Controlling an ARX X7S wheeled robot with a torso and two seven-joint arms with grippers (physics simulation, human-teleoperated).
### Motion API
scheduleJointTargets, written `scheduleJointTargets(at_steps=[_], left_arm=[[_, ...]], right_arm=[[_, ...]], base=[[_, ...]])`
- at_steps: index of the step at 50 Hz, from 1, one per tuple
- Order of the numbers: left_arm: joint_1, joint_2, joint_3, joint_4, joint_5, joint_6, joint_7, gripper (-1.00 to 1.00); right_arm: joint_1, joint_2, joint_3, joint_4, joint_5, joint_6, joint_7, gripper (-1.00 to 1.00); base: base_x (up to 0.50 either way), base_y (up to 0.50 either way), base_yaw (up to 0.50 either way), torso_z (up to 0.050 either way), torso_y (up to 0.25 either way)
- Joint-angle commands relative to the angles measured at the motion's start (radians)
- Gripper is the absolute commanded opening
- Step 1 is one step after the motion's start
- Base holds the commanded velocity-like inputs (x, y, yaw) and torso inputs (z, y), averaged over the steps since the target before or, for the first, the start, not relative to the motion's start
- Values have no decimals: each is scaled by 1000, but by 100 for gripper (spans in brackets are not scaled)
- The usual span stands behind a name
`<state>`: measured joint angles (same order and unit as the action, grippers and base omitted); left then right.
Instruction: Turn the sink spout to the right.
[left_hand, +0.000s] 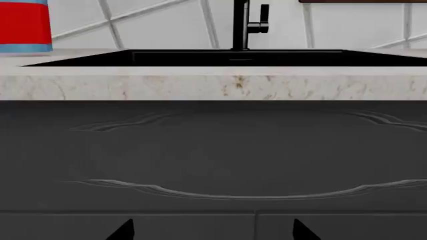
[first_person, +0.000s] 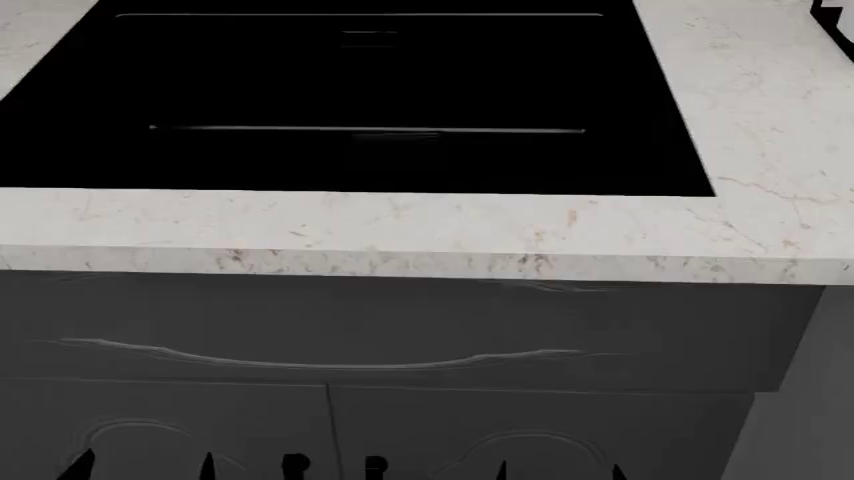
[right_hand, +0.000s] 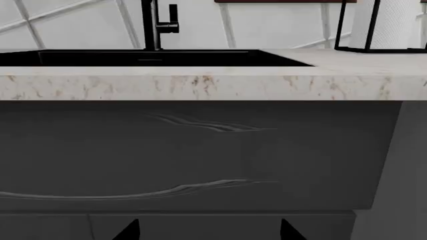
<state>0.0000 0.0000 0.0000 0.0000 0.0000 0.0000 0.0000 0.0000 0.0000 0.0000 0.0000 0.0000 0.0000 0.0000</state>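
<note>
The sink spout (left_hand: 239, 25) is a matte black upright post behind the sink (left_hand: 300, 59). It also shows in the right wrist view (right_hand: 148, 25). Its top and tube arm are cut off, and a small flat lever (left_hand: 263, 20) sits on its side. The head view shows the black basin (first_person: 80, 150) but not the spout. My left gripper (left_hand: 213, 231) and right gripper (right_hand: 209, 231) are both open and empty. They are low in front of the dark cabinet, below the counter edge and far from the spout. Their tips show at the head view's bottom, left (first_person: 144, 472) and right (first_person: 561, 472).
White marbled counter (first_person: 400, 235) overhangs a dark grey cabinet front (first_person: 400, 340) with a carved drawer panel. A red can (left_hand: 23, 25) stands on the counter left of the sink. A black wire rack (right_hand: 380, 25) stands on the right. Tiled wall behind.
</note>
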Motion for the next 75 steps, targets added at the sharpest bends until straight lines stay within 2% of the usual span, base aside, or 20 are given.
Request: scheduleJointTargets(at_steps=[1,11,15,18,19,59,62,63,65,69,70,71,75], left_arm=[[0,-10,11,0,-10,0,-11,100],[2,-43,50,-3,-36,9,-45,100],[3,-57,76,3,8,5,-75,100],[10,-61,61,28,-78,-7,-36,100],[20,-59,55,37,-124,29,-7,100],[12,-108,110,35,-153,24,-73,100],[12,-111,122,41,-126,-4,-98,100],[14,-113,126,37,-117,28,-97,100],[39,-119,137,81,-125,81,-77,100],[44,-124,122,176,-146,21,-104,100],[49,-121,123,184,-78,70,-148,100],[50,-127,128,221,-116,14,-128,100],[54,-133,126,277,-119,-17,-143,100]], right_arm=[[0,9,-13,0,9,0,13,100],[3,40,-54,12,28,-4,52,100],[6,49,-61,20,36,-9,63,100],[9,54,-67,25,41,-12,70,100],[8,56,-68,17,43,-6,73,100],[11,104,-125,17,90,-10,127,100],[3,104,-120,4,109,-5,130,100],[1,107,-125,2,106,-5,130,100],[1,111,-132,-30,98,14,138,100],[-18,121,-139,-157,105,94,152,100],[-12,127,-156,-181,95,173,154,100],[-16,127,-149,-189,103,163,156,100],[-21,144,-149,-276,114,238,161,100]], base=[[0,0,0,0,0],[0,0,0,0,0],[0,0,0,0,0],[0,0,0,0,0],[0,0,0,0,0],[0,0,0,50,0],[0,0,0,50,0],[0,0,0,42,0],[0,0,0,4,0],[0,0,0,0,0],[0,0,0,0,0],[0,0,0,0,0],[0,0,0,0,0]])
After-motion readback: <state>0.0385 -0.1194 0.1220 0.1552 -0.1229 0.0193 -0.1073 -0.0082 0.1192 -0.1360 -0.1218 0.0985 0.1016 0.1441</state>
